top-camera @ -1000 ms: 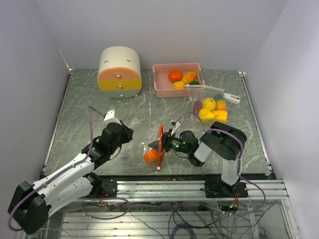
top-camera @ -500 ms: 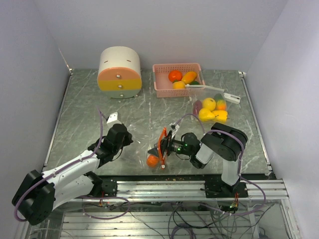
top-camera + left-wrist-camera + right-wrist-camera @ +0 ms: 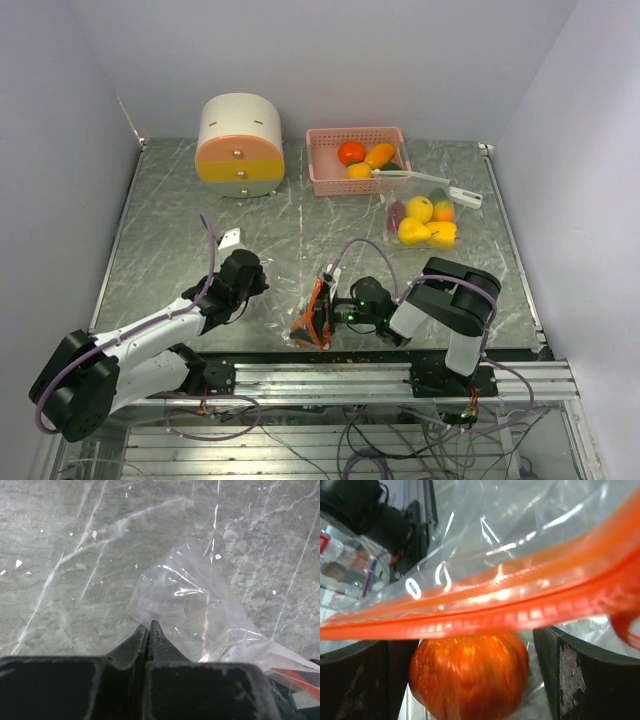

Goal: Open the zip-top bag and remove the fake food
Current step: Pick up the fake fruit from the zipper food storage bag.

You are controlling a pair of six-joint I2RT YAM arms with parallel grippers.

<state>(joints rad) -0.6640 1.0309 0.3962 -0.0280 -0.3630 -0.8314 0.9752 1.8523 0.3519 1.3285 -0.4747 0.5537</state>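
I am starting at the near edge of the desk (image 3: pixel 170 215), about midway along it, where the zip-top bag (image 3: pixel 312 326) is lying. My right hand (image 3: pixel 465 642) is coming at it from the right with its fingers spread wide. An orange-red piece of fake food (image 3: pixel 470 687) is sitting between them inside the film, close to the left finger with a gap showing on the other side. The bag's orange zip strip (image 3: pixel 485 607) is crossing in front of both fingers. From above it is running roughly near to far, so the mouth end is facing my right hand.

That is what I am judging the next move on: the right arm is the nearer one to both seal and fruit. My left hand (image 3: pixel 149 629), fingers pressed together, is sitting at the bag's clear closed corner on the left; I cannot tell whether any film is pinched there.

Farther back, a pink basket (image 3: pixel 318 168) holding fruit is standing at the far edge, and the round drawer box (image 3: pixel 240 125) toward the far left corner.
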